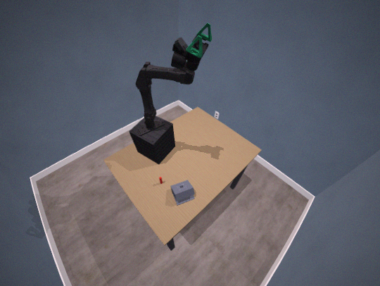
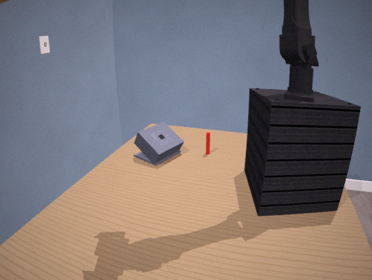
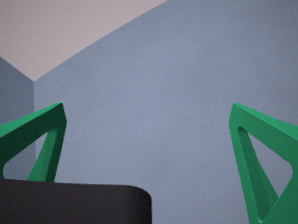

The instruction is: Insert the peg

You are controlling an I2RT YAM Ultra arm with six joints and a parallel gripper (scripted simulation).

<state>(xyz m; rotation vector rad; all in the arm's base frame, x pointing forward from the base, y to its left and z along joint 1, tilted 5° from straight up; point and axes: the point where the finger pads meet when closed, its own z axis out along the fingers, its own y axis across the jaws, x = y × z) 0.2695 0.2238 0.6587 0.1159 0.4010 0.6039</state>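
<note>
Your pincer (image 1: 201, 42) hangs high above the base, spread wide with nothing in it. The red peg (image 1: 160, 179) stands upright on the tabletop (image 1: 225, 148), at about 10 o'clock from the grey sloped panel (image 1: 182, 192) and just beside it in the top view. The peg looks stiff, light and slim, so it could tip easily. Take it at mid-height, fingers squarely on opposite faces, leaving the lower end free for the hole (image 2: 161, 136).

Wooden table (image 1: 218, 141), wall switch (image 2: 44, 44), grey floor (image 1: 88, 211)
</note>
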